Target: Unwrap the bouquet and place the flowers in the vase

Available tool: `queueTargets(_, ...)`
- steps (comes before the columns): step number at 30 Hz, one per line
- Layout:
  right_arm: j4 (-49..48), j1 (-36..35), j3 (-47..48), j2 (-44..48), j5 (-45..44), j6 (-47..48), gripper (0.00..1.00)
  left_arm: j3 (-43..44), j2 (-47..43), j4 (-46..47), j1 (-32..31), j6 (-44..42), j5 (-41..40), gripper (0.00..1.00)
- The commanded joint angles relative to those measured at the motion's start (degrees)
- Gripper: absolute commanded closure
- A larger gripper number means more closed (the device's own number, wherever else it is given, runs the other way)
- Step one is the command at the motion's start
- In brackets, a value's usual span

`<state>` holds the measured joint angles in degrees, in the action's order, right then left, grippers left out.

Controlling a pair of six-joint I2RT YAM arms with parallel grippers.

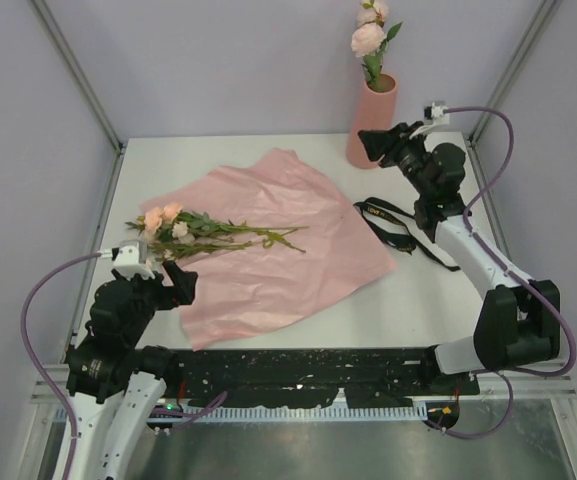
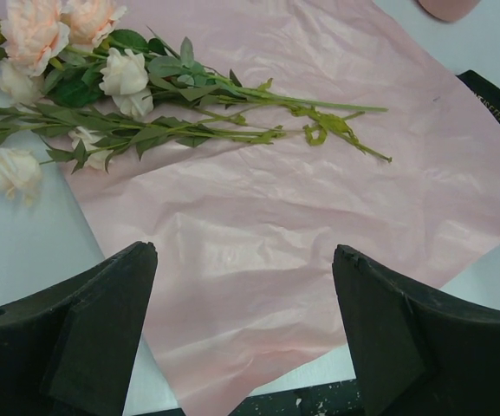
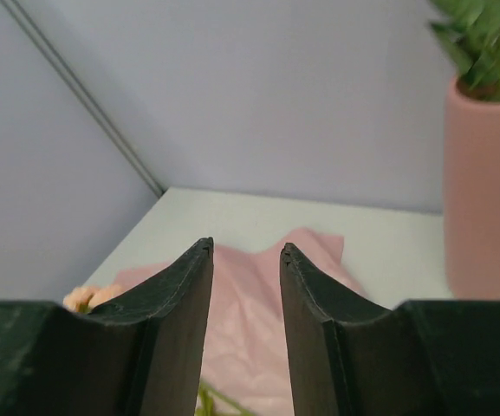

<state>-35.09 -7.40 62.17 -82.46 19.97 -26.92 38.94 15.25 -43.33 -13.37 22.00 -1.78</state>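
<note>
Left fingers spread wide over paper; right fingers narrowly parted beside vase.

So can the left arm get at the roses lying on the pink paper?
Probably yes: the left tool hangs open and empty just short of the roses, with only bare pink paper between.

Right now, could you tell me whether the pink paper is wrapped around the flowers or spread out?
Spread out: the pink paper lies flat, with the flowers lying loose on top.

Vase right side beyond wrist-view edge
</note>
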Motion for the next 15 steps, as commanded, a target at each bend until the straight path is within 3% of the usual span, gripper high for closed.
queueTargets(1, 12.21, -6.47, -4.78, 5.10, -0.36, 6.59, 0.56, 0.96, -0.57, 0.35, 0.09, -0.29, -1.91, 0.13)
queueTargets(9, 18.74, -20.45, -4.44, -0.33, -7.49, 12.85, 0.55, 0.79, -2.85, 0.44, 0.18, -0.20, -2.70, 0.13)
queueTargets(15, 34.10, -22.57, 9.43, -13.86, 5.85, 20.93, 0.47, 0.70, -3.29, 0.62, 0.18, -0.38, -2.70, 0.13)
